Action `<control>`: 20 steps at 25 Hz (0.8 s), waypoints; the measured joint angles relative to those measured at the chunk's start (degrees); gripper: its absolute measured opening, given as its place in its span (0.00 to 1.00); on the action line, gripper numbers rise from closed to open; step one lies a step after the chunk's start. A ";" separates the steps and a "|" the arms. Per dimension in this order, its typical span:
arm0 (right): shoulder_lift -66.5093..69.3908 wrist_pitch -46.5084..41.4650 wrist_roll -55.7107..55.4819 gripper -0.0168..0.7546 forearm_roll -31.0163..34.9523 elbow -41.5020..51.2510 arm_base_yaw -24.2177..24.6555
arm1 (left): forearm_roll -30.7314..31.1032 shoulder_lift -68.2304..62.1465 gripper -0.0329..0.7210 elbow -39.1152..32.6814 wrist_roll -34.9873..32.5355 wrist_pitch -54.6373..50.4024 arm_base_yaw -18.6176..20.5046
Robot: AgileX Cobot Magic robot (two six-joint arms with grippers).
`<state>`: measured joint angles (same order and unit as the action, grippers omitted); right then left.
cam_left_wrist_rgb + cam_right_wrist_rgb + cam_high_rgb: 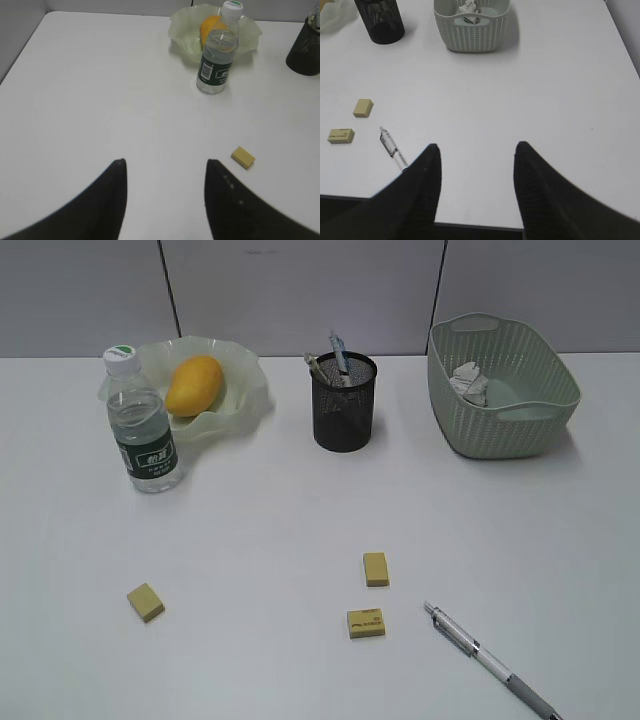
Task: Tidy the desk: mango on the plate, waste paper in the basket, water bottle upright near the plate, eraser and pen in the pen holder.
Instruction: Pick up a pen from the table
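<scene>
Desk: plain white, flat, matte; grey panelled wall behind w/ dark seams. Landmark = pen holder, black wire-mesh cylinder at back centre, a few pens standing in it. Left of holder: plate, translucent pale green, wavy rim, w/ mango lying in it, smooth yellow-orange oval. Water bottle upright left-front of holder, just in front of plate; clear plastic, white cap, dark green label. Right of holder: basket, sage-green plastic, woven-look sides, cut-out handles; waste paper crumpled inside it. Well in front of holder: two yellow erasers near each other, flat blocks, one printed; third eraser front-left, apart. Loose pen front-right of holder, silver-grey, lying slantwise on desk. Left gripper: dark jaws spread wide, holding nothing, over bare desk. Right gripper: jaws wide too, empty, above the desk's near edge.
</scene>
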<state>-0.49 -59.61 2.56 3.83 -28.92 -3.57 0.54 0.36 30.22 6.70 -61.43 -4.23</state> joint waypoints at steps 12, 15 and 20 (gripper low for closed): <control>0.00 0.00 0.00 0.52 0.00 0.00 0.00 | -0.96 0.10 0.89 -0.22 -0.12 0.07 0.70; 0.00 0.00 0.00 0.52 0.00 0.00 0.00 | -0.96 0.10 0.90 -0.22 -0.12 0.09 1.44; 0.00 0.00 0.00 0.52 0.00 0.00 0.00 | -0.96 0.10 0.85 -0.22 -0.19 0.14 1.63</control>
<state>-0.49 -59.61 2.56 3.83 -28.92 -3.57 -0.41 0.47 30.00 6.52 -61.29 -2.60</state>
